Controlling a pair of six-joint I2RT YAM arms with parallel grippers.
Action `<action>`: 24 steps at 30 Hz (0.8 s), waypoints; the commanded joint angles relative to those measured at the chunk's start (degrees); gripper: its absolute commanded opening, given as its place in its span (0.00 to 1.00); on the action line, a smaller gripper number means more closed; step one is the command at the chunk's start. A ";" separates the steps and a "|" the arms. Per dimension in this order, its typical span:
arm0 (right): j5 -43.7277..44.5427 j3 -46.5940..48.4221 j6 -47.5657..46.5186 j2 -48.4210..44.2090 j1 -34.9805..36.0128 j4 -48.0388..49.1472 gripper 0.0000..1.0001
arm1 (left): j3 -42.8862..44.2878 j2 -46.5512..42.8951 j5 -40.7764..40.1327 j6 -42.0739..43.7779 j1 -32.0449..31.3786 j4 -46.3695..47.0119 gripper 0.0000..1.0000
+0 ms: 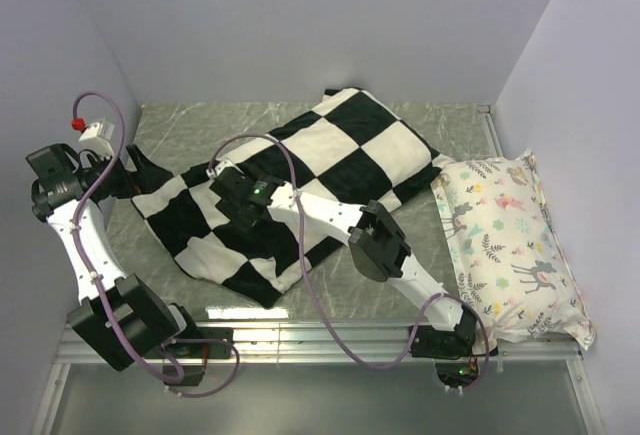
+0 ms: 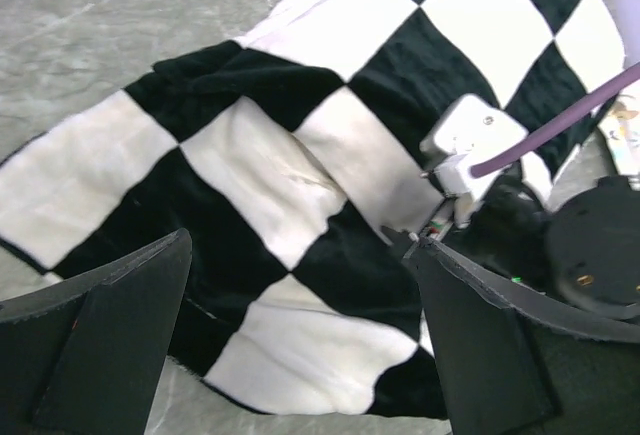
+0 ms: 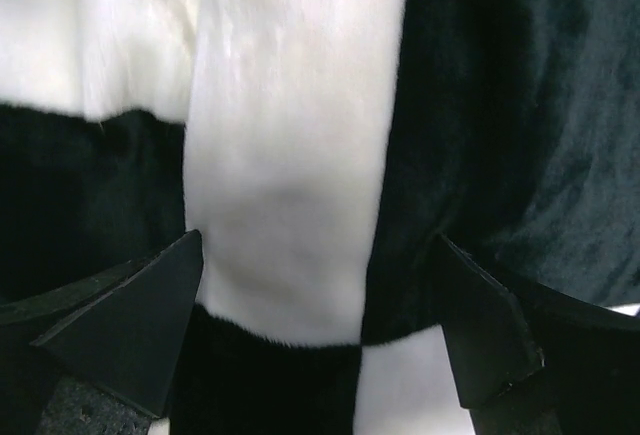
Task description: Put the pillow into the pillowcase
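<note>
The black and white checkerboard pillowcase lies spread and rumpled across the middle of the table. The plain white pillow with the yellow band does not show in any view. My left gripper is open and empty above the pillowcase's left end; in the left wrist view its jaws stand wide over the checkered fabric. My right gripper is open, low over the pillowcase's near-left part; in the right wrist view its jaws straddle a white and black patch of fabric without closing on it.
A white pillow printed with deer and plants lies along the right side of the table, next to the pillowcase's right corner. My right arm stretches across the pillowcase's near edge. Walls close in the back, left and right.
</note>
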 commanded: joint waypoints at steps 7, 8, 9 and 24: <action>-1.72 2.28 -1.38 5.37 0.10 -1.80 1.00 | -3.85 -0.34 2.27 -3.56 0.34 6.80 0.99; -2.51 2.20 -1.12 5.99 0.01 -2.85 1.00 | -4.03 -0.52 2.09 -3.82 0.43 7.25 0.99; -3.31 2.02 -0.94 5.99 -0.25 -3.21 1.00 | -4.29 -0.61 2.18 -3.83 0.34 7.61 0.99; -11.12 0.62 0.99 7.33 -5.96 -6.12 0.43 | -12.46 -7.54 2.00 -7.08 0.43 18.75 0.99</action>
